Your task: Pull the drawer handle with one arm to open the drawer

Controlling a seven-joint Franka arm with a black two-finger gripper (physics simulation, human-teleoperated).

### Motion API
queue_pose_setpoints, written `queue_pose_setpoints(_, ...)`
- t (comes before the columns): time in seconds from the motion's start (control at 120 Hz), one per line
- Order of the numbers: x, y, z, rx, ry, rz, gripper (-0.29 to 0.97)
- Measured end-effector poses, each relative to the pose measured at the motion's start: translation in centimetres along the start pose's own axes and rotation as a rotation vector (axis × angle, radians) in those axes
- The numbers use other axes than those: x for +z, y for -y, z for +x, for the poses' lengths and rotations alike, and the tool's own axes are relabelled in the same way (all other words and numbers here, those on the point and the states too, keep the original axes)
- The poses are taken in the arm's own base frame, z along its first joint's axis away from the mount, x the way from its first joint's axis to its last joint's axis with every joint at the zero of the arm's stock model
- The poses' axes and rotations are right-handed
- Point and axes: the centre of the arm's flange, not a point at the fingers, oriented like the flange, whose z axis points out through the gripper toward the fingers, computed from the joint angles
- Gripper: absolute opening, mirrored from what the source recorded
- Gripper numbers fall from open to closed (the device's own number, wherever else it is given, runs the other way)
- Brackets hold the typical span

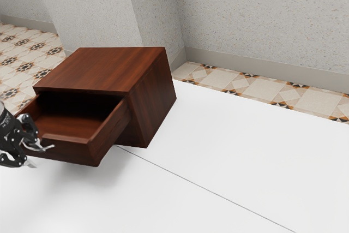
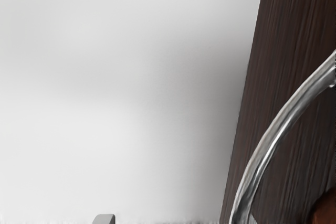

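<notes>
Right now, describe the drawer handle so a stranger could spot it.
Find the wooden cabinet on the white table; its drawer is pulled out. On the drawer's front, beside the claw, sits the handle: a curved silver bar, the only shiny metal against wood.

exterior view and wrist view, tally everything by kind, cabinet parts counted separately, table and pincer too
reddish-brown wooden cabinet: 1
open wooden drawer: 1
curved silver metal handle: 1
black two-finger pincer: 1
white table: 1
total: 5
</notes>
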Motion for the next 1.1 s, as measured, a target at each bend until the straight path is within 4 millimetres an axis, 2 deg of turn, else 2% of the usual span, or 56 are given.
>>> queue_pose_setpoints(0.317, -0.7, 1.2, 0.2, -0.016, 0.012, 0.035, 0.21)
queue_pose_setpoints(1.1, -0.7, 1.3, -0.2, -0.017, -0.004, 0.062, 0.31)
